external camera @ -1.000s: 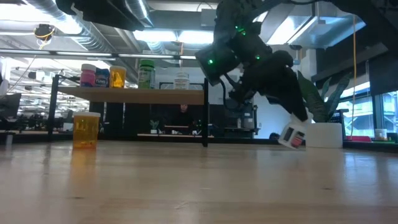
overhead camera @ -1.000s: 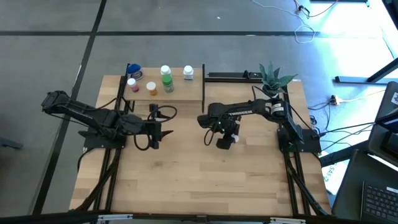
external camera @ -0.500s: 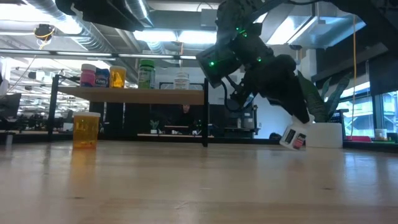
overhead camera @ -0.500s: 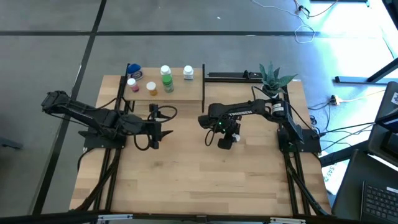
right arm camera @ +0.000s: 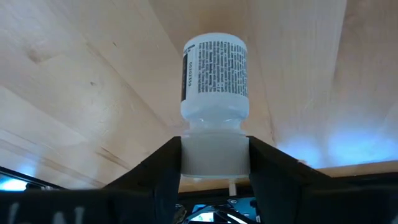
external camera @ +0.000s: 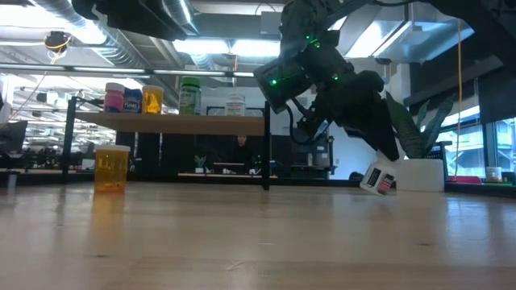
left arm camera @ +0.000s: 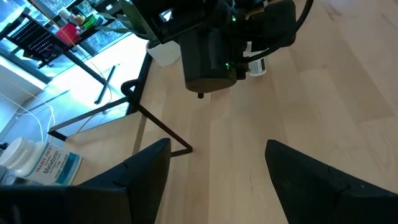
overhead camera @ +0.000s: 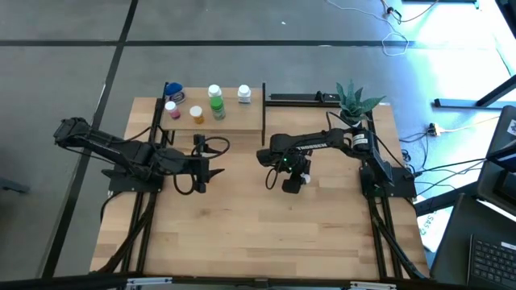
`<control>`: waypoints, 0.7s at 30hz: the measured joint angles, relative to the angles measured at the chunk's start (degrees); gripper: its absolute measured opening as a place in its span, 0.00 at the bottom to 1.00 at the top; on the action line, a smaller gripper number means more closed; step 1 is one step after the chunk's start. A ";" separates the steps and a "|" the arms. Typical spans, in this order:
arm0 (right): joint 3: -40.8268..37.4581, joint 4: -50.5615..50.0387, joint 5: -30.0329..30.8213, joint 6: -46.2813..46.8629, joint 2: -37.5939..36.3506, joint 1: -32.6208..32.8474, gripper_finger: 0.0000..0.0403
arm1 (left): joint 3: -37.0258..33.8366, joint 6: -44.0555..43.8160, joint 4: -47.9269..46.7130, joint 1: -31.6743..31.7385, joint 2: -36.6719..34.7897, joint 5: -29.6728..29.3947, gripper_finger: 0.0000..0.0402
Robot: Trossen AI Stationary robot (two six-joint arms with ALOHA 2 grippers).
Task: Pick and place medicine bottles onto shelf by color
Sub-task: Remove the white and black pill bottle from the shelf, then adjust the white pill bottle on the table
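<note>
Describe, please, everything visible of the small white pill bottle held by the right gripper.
The small white plastic pill bottle has a round body, a printed black-text label and a white cap. The right gripper pinches its cap between two dark fingers. It hangs tilted, just above the light wooden tabletop, near the table's middle.

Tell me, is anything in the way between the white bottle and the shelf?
Nothing visible. The right gripper holds the white bottle by its cap, tilted low over bare table. The shelf has free space beside its bottles.
</note>
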 joint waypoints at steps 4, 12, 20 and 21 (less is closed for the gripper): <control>0.00 0.11 0.00 -0.10 0.00 0.04 0.48 | 0.00 0.02 -0.04 0.00 0.00 0.00 0.64; 0.00 0.66 0.02 -0.12 0.00 0.04 0.54 | 0.02 0.01 -0.53 0.00 0.00 -0.02 0.64; 0.00 0.63 0.05 -0.71 -0.09 0.04 0.55 | 0.02 -1.83 -0.67 0.00 0.00 -0.02 0.64; 0.00 0.70 0.24 -0.93 -0.19 0.04 0.55 | 0.04 -2.37 -1.03 0.00 0.00 -0.02 0.64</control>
